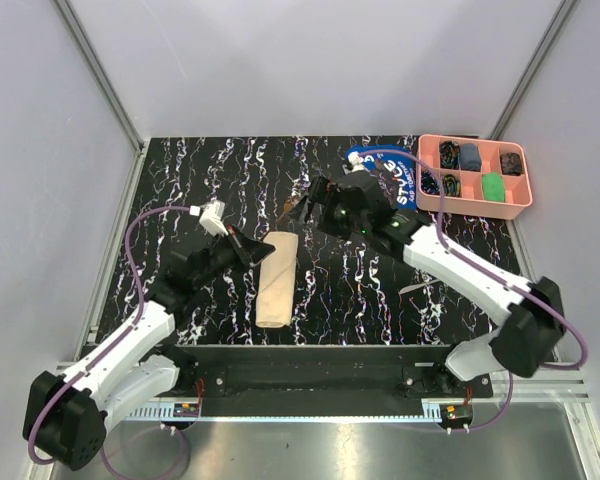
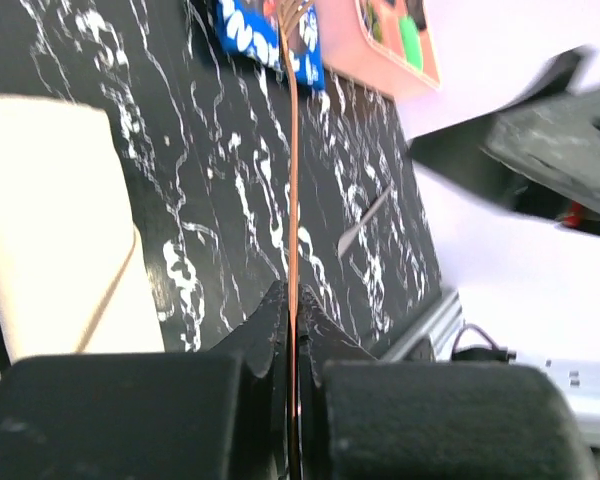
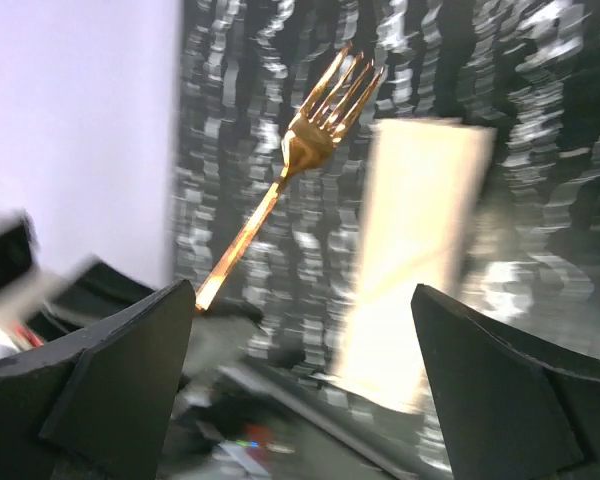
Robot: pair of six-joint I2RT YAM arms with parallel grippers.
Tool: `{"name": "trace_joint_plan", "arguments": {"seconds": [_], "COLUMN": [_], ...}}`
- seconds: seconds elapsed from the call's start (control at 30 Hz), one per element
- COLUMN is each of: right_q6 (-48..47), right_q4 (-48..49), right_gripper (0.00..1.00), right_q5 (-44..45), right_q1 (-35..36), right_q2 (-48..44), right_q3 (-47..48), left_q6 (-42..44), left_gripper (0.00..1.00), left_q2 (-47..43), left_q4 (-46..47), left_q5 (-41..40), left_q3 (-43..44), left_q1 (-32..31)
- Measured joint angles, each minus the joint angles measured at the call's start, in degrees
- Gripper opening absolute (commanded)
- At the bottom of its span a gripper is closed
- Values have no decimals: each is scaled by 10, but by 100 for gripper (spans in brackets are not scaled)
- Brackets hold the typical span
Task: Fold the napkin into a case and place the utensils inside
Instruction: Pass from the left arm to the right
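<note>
**Case sits just right of the left gripper**

It lies on the worktop, long axis near-to-far, its far end beside that gripper, which is clenched on the fork handle. The tines point far-right, away from the case, toward the released right gripper. The left arm is nearer.

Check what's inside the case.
Nothing sticks out of the case; its folds hide the interior. The fork is outside, clamped in the left pincer.
</note>
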Motion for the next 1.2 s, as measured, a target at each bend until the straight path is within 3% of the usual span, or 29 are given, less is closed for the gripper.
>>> {"name": "trace_joint_plan", "arguments": {"seconds": [0.1, 0.13, 0.23, 0.4, 0.5, 0.57, 0.77, 0.87, 0.9, 1.0, 1.03, 1.07, 1.1, 1.13, 1.2], "right_q6": [89, 111, 156, 205, 219, 228, 246, 253, 254, 256, 258, 258, 256, 252, 236], "right_q4": [39, 46, 46, 46, 46, 44, 28, 28, 28, 26, 25, 25, 25, 24, 24], "right_gripper": [90, 75, 58, 52, 36, 33, 37, 27, 16, 0, 0, 0, 0, 0, 0], "right_q5": [-16, -18, -21, -26, -30, -31, -44, -45, -45, -49, -51, -54, -55, -59, -59], "right_q1": [0, 0, 0, 0, 0, 0, 0, 1, 1, 1, 1, 1, 1, 1, 1], "right_q2": [49, 67, 115, 163, 185, 197, 221, 224, 225, 231, 235, 239, 243, 247, 256], "right_q3": [9, 14, 46, 99, 128, 141, 155, 155, 155, 158, 161, 167, 171, 176, 185], "left_q6": [-9, -10, -19, -24, -26, -25, -24, -20, -19, -16, -16, -16, -14, -10, -2], "left_gripper": [0, 0, 0, 0, 0, 0, 0, 0, 0, 0, 5, 21, 45, 54, 58], "left_q2": [-6, -7, -13, -18, -18, -18, -18, -18, -18, -17, -17, -16, -16, -16, -13], "left_q4": [17, 21, 35, 43, 50, 53, 55, 58, 59, 59, 58, 58, 55, 47, 0], "left_q5": [-19, -21, -31, -38, -42, -46, -55, -59, -59, -61, -62, -63, -64, -65, -67], "left_q3": [-5, -6, -17, -32, -39, -41, -42, -42, -42, -42, -42, -42, -42, -40, -22], "left_q1": [0, 0, 0, 0, 0, 0, 1, 1, 1, 1, 1, 1, 1, 1, 2]}}
